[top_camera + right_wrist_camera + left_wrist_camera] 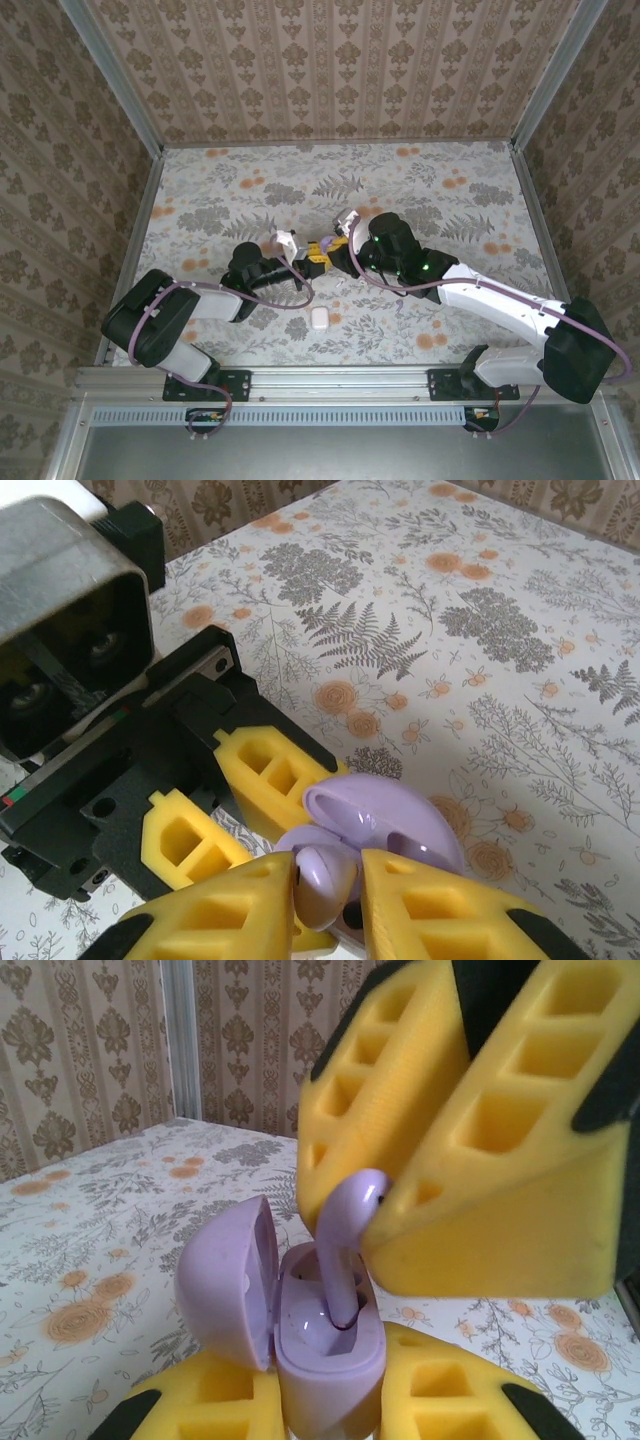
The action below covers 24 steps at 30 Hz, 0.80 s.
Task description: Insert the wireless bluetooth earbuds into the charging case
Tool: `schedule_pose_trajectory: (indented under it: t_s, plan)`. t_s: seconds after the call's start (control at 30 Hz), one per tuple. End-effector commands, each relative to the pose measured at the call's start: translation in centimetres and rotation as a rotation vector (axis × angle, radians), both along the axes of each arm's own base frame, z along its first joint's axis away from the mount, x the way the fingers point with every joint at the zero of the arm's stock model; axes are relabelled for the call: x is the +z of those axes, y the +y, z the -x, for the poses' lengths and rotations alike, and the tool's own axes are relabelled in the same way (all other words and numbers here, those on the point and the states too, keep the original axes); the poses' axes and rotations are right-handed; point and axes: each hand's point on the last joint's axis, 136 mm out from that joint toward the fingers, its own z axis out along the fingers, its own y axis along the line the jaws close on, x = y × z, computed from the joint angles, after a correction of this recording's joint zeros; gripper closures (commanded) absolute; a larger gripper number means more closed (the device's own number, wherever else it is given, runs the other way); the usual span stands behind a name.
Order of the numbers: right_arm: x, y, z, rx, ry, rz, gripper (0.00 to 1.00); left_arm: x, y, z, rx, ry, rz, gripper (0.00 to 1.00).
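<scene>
The left claw (330,1412) clamps the open charging case (318,1358) between its fingers. The right claw (327,905) pinches an earbud (322,873), its stem entering the socket beneath. Seating is in hand; the next move likely calls for a straight press down, then release.

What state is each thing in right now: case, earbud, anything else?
charging case: lid open, clamped in the left gripper.
earbud: stem partway inside the case, head between the fingers of the right gripper, grip unclear.
small white object: lying loose on the table, apart from both grippers.
</scene>
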Motion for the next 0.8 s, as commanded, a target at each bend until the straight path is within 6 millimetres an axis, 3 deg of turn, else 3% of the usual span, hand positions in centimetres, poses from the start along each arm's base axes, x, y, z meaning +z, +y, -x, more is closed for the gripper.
schedule_pose_trajectory:
  t_s: [0.0, 0.5, 0.77]
  plan:
    - [-0.2, 0.0, 0.2, 0.002, 0.016, 0.027, 0.74, 3.9, -0.2, -0.2, 0.003, -0.081, 0.088, 0.9]
    - [0.8, 0.3, -0.5, -0.016, -0.01, -0.004, 0.64, 3.2, -0.5, -0.7, 0.005, -0.052, 0.078, 0.9]
    - [1.9, 0.3, -0.8, -0.032, -0.031, -0.037, 0.54, 3.0, -0.4, -1.0, 0.022, -0.034, 0.079, 0.9]
